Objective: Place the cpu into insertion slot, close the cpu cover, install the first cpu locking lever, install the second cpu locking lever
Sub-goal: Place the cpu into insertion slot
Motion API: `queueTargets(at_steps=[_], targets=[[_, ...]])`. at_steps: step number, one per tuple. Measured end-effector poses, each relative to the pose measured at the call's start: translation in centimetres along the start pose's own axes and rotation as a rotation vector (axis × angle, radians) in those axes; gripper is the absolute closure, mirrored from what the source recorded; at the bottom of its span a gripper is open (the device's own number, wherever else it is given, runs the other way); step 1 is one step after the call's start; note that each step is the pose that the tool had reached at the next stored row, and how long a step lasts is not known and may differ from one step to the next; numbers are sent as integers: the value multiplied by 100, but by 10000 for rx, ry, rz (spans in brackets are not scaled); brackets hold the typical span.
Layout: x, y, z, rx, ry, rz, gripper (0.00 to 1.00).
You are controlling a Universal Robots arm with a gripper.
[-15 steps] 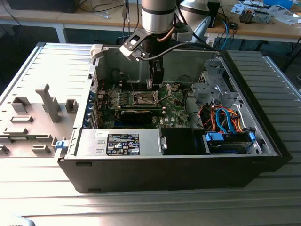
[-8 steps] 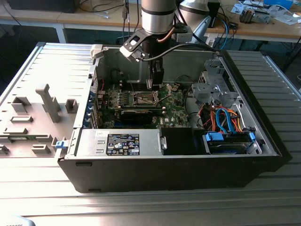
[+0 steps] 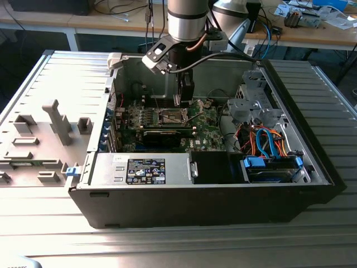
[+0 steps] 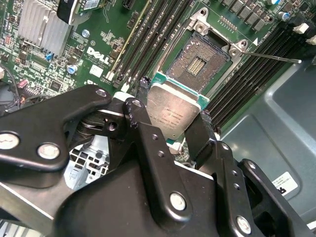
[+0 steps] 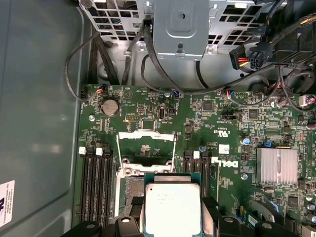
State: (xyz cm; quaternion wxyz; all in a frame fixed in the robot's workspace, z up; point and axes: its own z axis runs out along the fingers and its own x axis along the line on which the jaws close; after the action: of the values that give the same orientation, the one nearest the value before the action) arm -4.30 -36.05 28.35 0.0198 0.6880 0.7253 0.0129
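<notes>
One chip, the cpu (image 4: 173, 112), is found clamped between the two black fingers of the gripper (image 5: 173, 216). The fingers are closed to the chip's own width and bear on two opposite edges, so that the silvery metal top is left uncovered in both wrist views. In the exterior view the gripper (image 3: 182, 94) is seen reaching down into the open computer case (image 3: 223, 192), above the middle of the green motherboard (image 5: 197, 118).

The cpu is held clear of the insertion slot (image 4: 197, 63) and is not yet seated. In the second wrist view the slot's dark contact field is fully exposed just beyond the chip. The cpu cover (image 5: 146, 144) is seen swung up on its hinge, its square window open. A thin metal lever (image 4: 276, 58) is seen sticking out to one side of the slot, not latched.

The chip is judged light, thin and stiff, so little grip force should be required. The smooth metal top and narrow green edges are judged slippery, and a tilted hold could let the chip slide. The hidden underside and the slot's contact field are judged fragile. The existing hold on the two opposite edges, level and centred, is considered correct. Contact with the underside is considered a risk.
</notes>
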Motion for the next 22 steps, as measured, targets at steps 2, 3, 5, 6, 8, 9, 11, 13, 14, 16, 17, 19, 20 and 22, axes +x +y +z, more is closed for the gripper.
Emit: queueTargets(at_steps=[2, 3, 5, 6, 8, 9, 11, 13, 14, 16, 17, 19, 20, 22], targets=[[0, 0, 3, 0, 0, 0, 46], [0, 0, 5, 0, 0, 0, 46], [0, 0, 10, 0, 1, 0, 46], [0, -1, 12, 0, 0, 0, 46], [0, -1, 17, 0, 1, 0, 46], [0, -2, 18, -1, 0, 0, 46], [0, -2, 22, -1, 1, -1, 46], [1, -3, 26, 0, 1, 0, 46], [0, -4, 28, 0, 1, 0, 46], [1, -4, 33, 0, 1, 0, 46], [1, -5, 34, -1, 1, 0, 46], [1, -6, 38, 0, 1, 0, 46], [1, -6, 40, 0, 0, 0, 46], [1, -8, 45, -1, 1, 0, 46]])
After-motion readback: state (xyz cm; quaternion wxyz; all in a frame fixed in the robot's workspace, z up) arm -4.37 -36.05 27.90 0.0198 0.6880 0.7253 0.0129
